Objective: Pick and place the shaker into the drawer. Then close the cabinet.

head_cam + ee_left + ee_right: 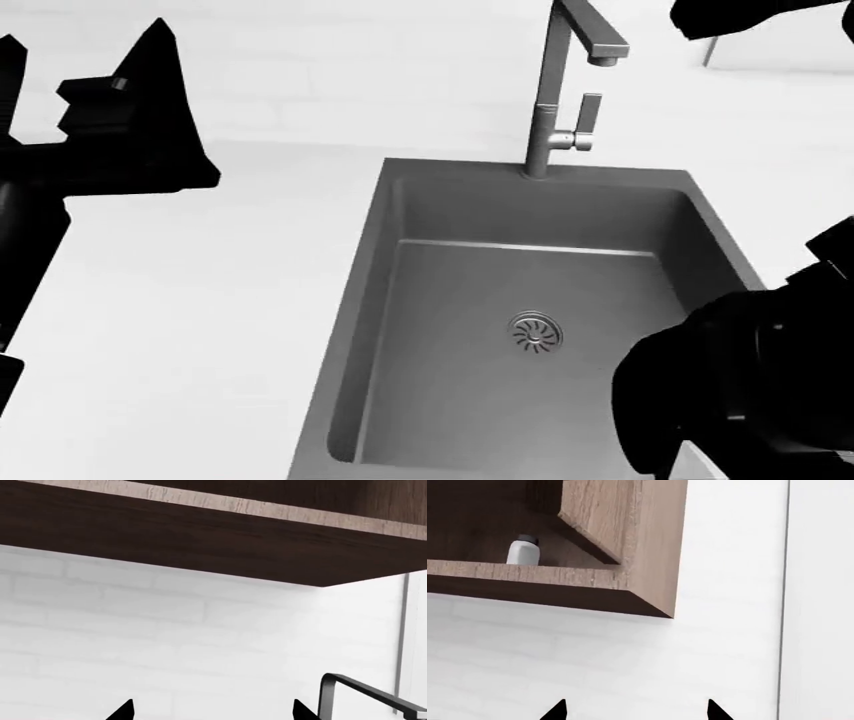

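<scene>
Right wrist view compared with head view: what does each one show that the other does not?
Only the right wrist view shows the open brown wooden wall cabinet with a small white dark-capped shaker standing inside. Only the head view shows the grey rectangular sink, its grey metal faucet and the white countertop. Both show the white brick wall.

Shaker (524, 550) inside open wall cabinet (647, 545)
</scene>
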{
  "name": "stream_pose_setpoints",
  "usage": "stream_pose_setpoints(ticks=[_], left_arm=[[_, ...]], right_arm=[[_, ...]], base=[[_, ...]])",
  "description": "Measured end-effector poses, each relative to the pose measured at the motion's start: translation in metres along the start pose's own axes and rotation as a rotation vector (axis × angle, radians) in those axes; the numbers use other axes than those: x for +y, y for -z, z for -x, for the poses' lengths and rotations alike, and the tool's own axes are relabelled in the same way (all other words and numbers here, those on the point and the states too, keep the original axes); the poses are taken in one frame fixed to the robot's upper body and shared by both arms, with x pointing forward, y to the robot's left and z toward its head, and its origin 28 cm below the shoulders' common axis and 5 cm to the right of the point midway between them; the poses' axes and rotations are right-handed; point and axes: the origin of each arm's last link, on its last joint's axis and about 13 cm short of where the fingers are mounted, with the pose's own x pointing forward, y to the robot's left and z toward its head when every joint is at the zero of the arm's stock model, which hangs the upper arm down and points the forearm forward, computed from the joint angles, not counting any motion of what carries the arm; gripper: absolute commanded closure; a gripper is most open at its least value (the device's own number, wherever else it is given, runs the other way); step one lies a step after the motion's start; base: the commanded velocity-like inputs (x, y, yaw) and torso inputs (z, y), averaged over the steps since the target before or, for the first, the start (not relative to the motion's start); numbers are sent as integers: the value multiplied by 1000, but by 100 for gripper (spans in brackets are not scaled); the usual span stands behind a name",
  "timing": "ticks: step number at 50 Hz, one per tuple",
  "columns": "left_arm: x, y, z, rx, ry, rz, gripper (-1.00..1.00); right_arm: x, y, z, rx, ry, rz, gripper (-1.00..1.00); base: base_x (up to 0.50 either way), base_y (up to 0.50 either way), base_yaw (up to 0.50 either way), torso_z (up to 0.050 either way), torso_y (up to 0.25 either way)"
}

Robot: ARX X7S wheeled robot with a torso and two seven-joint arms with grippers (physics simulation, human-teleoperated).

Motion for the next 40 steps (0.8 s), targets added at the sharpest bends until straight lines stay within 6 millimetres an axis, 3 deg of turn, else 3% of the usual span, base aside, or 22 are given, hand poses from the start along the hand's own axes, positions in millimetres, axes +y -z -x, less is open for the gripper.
stream_pose_setpoints(ticks=[9,17,24,29,35,40], left_arm=[[3,0,1,-1,-11,2,-100],[9,-1,3,-3,-43,4,-100],[17,3,4,-1,-85,9,-100],[23,9,6,8,-114,16,-100],[28,14,9,17,-138,30,-100],[31,18,11,22,-149,45,-100]], right_arm=[[-2,-26,9,-17,143,62,-100],[-6,-69,13,-64,281,181,-100],[9,-111,10,-159,255,323,-100],[16,-122,-13,-151,63,378,-100],[38,-160,-31,-211,32,556,-100],[45,-178,-58,-186,-27,652,-100]], base=[[0,0,0,0,0],[0,0,0,0,0],[0,0,0,0,0],[-1,7,6,12,27],[0,1,1,2,11],[9,4,6,7,0]])
